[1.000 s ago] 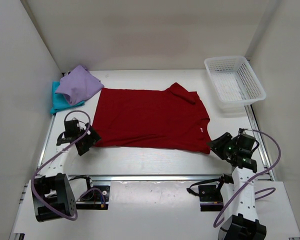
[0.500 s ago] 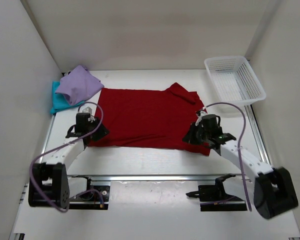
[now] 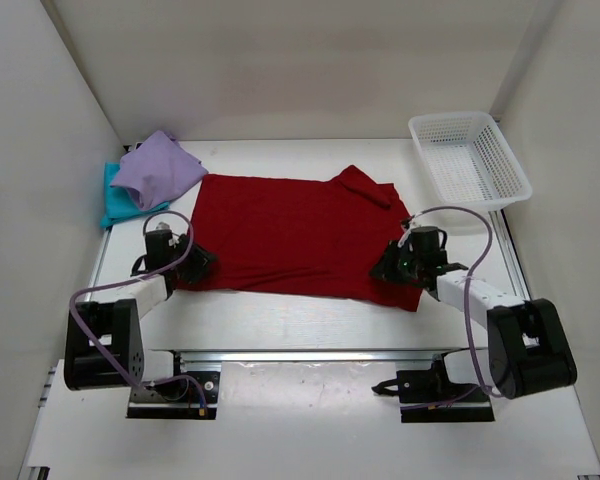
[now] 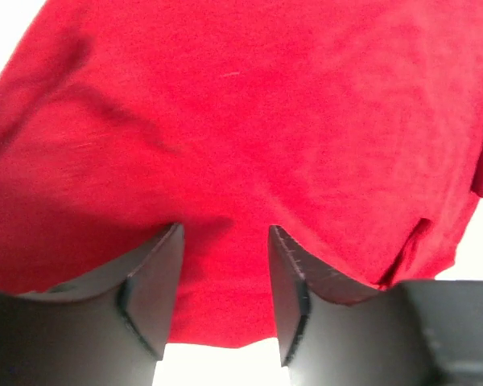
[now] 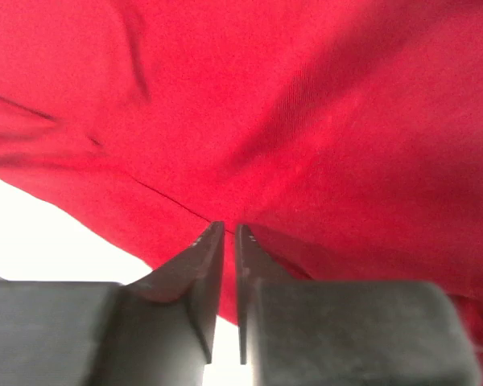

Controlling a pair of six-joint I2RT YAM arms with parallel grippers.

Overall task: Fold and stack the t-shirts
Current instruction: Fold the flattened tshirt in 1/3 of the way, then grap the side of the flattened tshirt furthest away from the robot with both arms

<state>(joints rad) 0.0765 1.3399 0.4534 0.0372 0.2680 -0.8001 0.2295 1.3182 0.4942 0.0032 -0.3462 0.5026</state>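
The dark red t-shirt (image 3: pixel 295 235) lies spread flat in the middle of the table. A crumpled lavender t-shirt (image 3: pixel 158 170) rests on a teal t-shirt (image 3: pixel 115 200) at the back left. My left gripper (image 3: pixel 198 264) is down on the red shirt's near left corner. In the left wrist view the left gripper (image 4: pixel 224 229) has its fingers apart, with flat red cloth (image 4: pixel 249 121) showing between them. My right gripper (image 3: pixel 383 268) sits at the shirt's near right edge. In the right wrist view the right gripper (image 5: pixel 225 227) is pinched nearly together on the red cloth (image 5: pixel 306 121) at a seam.
A white mesh basket (image 3: pixel 468 165) stands at the back right corner. White walls enclose the table on the left, back and right. A metal rail (image 3: pixel 310 355) runs along the near edge in front of the arm bases.
Both arms shifted a little inward along the red shirt's near edge. The left jaws narrowed to about half. The right jaws closed on the cloth.
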